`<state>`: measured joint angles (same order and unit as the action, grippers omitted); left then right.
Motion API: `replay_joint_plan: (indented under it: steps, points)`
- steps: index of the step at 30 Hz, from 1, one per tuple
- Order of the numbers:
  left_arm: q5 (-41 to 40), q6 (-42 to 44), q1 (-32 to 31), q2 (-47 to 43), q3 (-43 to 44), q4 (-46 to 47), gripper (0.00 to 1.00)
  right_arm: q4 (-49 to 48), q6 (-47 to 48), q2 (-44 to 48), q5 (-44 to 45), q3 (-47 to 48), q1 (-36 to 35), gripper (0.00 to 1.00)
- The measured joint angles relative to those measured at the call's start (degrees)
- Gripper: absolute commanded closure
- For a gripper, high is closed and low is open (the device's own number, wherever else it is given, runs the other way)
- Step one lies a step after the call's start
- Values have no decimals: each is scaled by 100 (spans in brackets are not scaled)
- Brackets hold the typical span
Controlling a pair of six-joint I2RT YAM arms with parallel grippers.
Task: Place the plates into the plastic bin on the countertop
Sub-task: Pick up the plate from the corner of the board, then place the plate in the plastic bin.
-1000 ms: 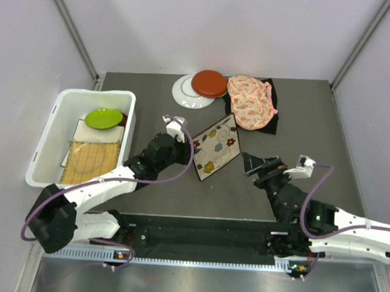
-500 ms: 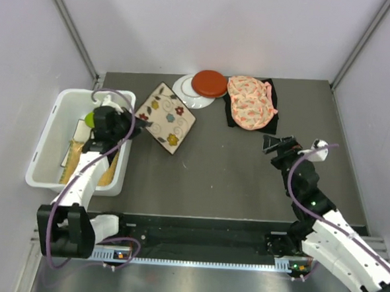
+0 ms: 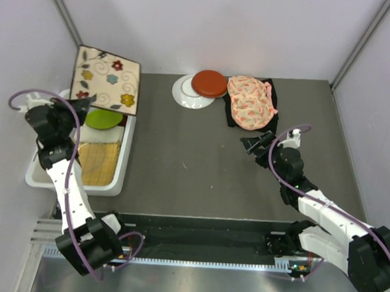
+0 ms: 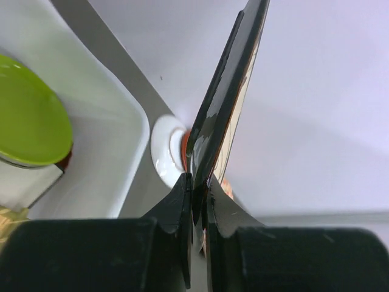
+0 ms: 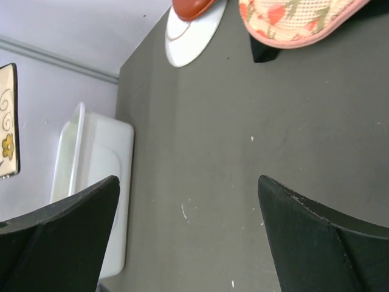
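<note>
Aloft, left tool (image 4: 196,185) pinches the floral plate (image 3: 106,78) above the plastic bin (image 3: 125,158); right tool (image 5: 188,182) gapes wide.

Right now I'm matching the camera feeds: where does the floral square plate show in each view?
Top external: floral square plate, upper left, face showing.
Left wrist: the plate edge-on at centre, clamped by the left gripper.
Right wrist: a sliver at the left edge.
Shared landmark: the white round plate under the red plate.
</note>
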<state>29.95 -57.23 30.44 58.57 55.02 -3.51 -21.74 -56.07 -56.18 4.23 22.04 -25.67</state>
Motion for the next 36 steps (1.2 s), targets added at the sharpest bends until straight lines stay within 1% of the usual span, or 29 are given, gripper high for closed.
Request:
replay_joint_plan:
  steps: [4, 7, 12, 22, 31, 36]
  points:
    - [-109, -509, 765, -118, -61, -2, 100, -66, 52, 15, -190, 2, 52, 4]
    - [-426, -675, 999, -122, -90, -136, 100, -90, 63, 24, -271, 2, 162, 4]
    - [-710, -649, 1029, -201, -240, -535, 100, -103, 92, 26, -457, 2, 286, 4]
    - [-791, -376, 1003, -260, -1123, -833, 100, -101, 98, 26, -713, 2, 345, 4]
    - [-1102, -184, 1005, -269, -1156, -730, 100, -149, 98, -83, -817, 2, 372, 4]
    - [-1204, 201, 1019, 35, -1156, -538, 100, -170, 98, -160, -859, 2, 372, 4]
